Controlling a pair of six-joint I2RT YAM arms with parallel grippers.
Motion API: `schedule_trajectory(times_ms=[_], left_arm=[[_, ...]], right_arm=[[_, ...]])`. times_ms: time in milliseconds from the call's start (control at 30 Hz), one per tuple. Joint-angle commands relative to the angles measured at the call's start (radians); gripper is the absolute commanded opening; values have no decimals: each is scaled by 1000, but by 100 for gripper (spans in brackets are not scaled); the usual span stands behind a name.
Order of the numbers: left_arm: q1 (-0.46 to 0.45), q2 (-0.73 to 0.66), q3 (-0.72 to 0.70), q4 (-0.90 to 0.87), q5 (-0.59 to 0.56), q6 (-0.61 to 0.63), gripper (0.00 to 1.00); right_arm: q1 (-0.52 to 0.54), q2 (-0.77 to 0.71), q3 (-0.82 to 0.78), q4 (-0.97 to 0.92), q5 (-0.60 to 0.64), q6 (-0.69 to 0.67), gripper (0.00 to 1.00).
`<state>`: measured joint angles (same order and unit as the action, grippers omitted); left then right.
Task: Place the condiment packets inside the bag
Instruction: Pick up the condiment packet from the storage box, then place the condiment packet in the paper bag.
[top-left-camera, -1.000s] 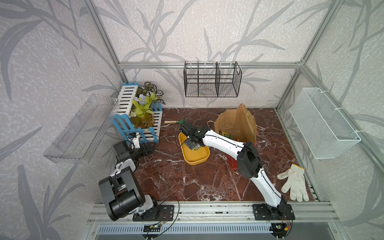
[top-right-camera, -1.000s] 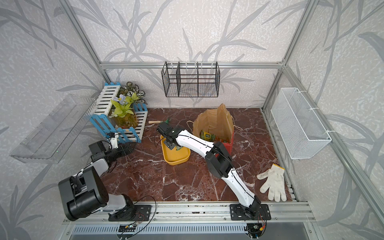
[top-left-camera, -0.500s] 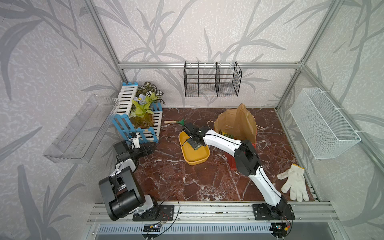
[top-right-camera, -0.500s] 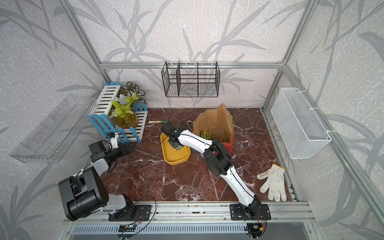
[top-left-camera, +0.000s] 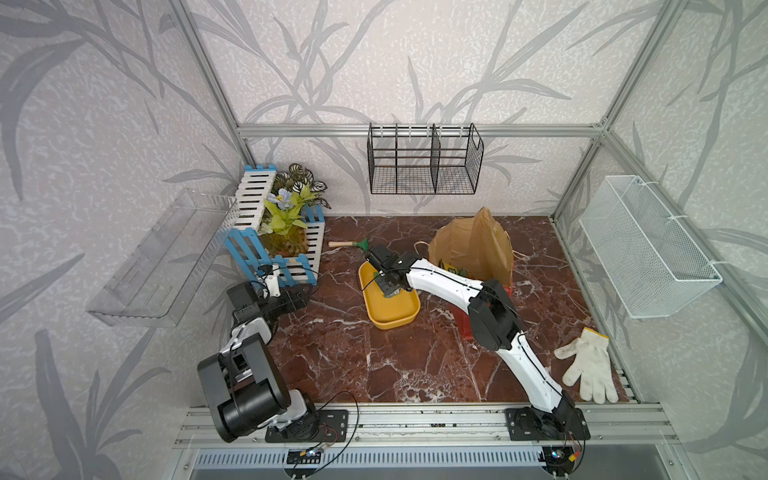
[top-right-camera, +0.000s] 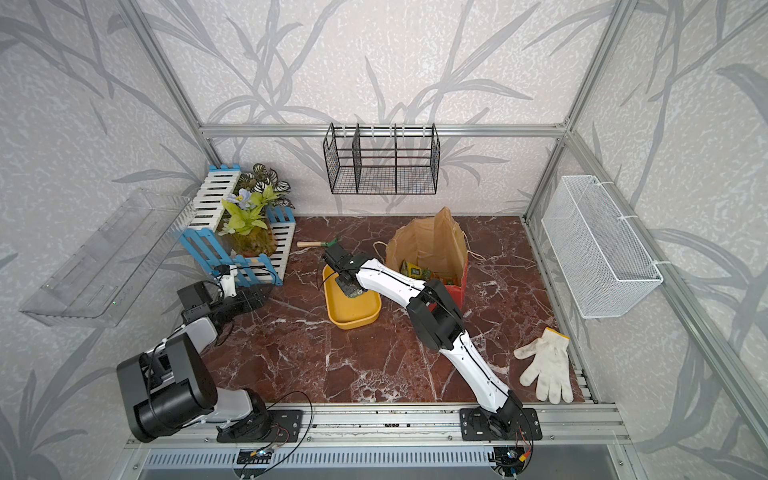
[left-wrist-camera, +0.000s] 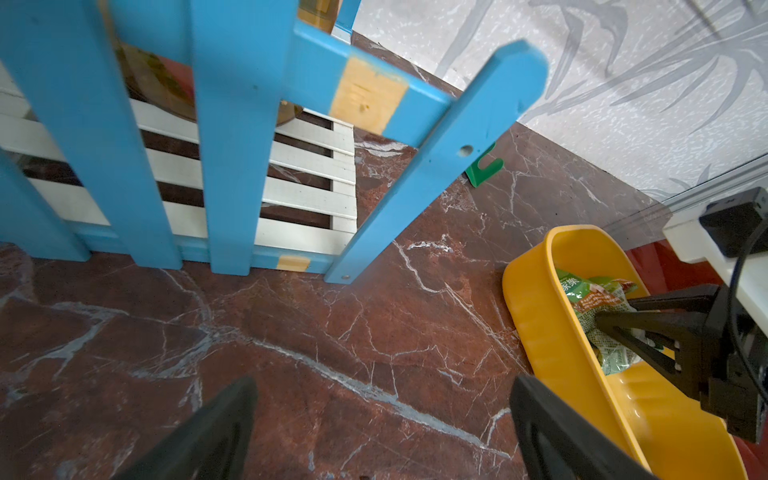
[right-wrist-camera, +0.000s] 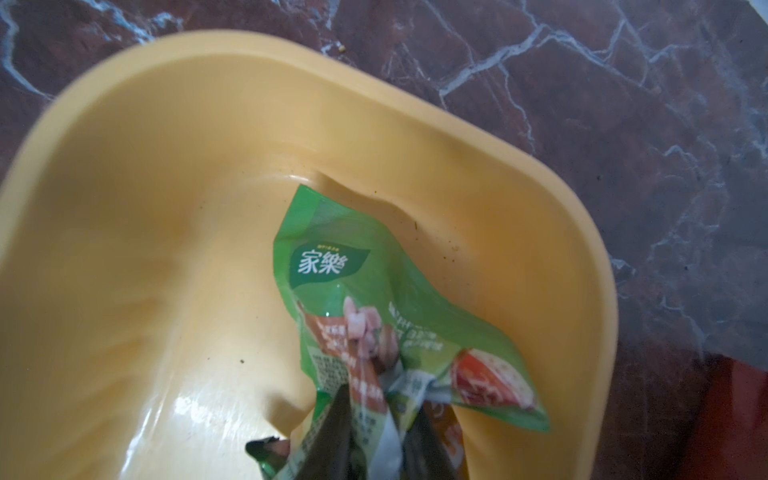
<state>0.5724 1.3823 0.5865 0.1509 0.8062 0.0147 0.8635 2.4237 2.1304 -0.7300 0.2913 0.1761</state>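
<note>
My right tool (right-wrist-camera: 379, 402) is closed on a green packet (right-wrist-camera: 353, 286) and pinches its crumpled end. The packet lies inside the yellow tray (right-wrist-camera: 457, 104), with its free end against the tray wall. Under the pinch more foil shows; I cannot tell if it is a second packet.

To do this step well, I should lift straight up until the hanging end is over the rim. A sideways pull could drag the light tray along. The grip is on a thin, slippery edge, so I think slow moving is safer.

The bag (top-left-camera: 473, 249) stands just beside the tray at 2 o'clock with its mouth open, and several packets (top-right-camera: 415, 272) are already inside. I should come from above the mouth and let go only when well inside.

Near the front edge of the tabletop (top-left-camera: 415, 365), at 4 o'clock, a white glove (top-left-camera: 590, 370) lies well apart. At 9 o'clock my left tool (left-wrist-camera: 382, 386) hangs wide open and empty, just before the blue and white fence box (top-left-camera: 282, 249). At 11 o'clock of the tray lies a small green thing with a wooden handle (top-left-camera: 349, 244). None of these blocks the way, I judge.

Farther off are a black wire rack (top-left-camera: 424, 166) at 12 o'clock and a white mesh basket (top-left-camera: 648, 253) at 3 o'clock, both on the walls.
</note>
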Motion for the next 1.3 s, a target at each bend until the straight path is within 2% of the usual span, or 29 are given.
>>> schedule_trajectory(times_ms=[0, 167, 500, 633, 833, 1067, 1267], left_arm=[[7, -19, -4, 15, 19, 2, 100], [7, -20, -4, 15, 22, 2, 100], [7, -16, -4, 19, 15, -11, 100], [7, -21, -6, 24, 14, -13, 100], [1, -37, -17, 27, 19, -2, 100], [-79, -79, -34, -4, -30, 57, 100], [-239, -124, -55, -77, -117, 174, 100]], right_arm=[[11, -60, 13, -24, 5, 3, 19], [37, -137, -4, -22, 37, -23, 18], [156, -306, 17, -53, 138, -90, 18], [168, -398, 8, -64, 137, -86, 18], [166, -623, -161, 36, 204, -133, 18], [83, -865, -335, 49, 235, -104, 18], [-69, -1037, -491, 63, 196, -37, 18]])
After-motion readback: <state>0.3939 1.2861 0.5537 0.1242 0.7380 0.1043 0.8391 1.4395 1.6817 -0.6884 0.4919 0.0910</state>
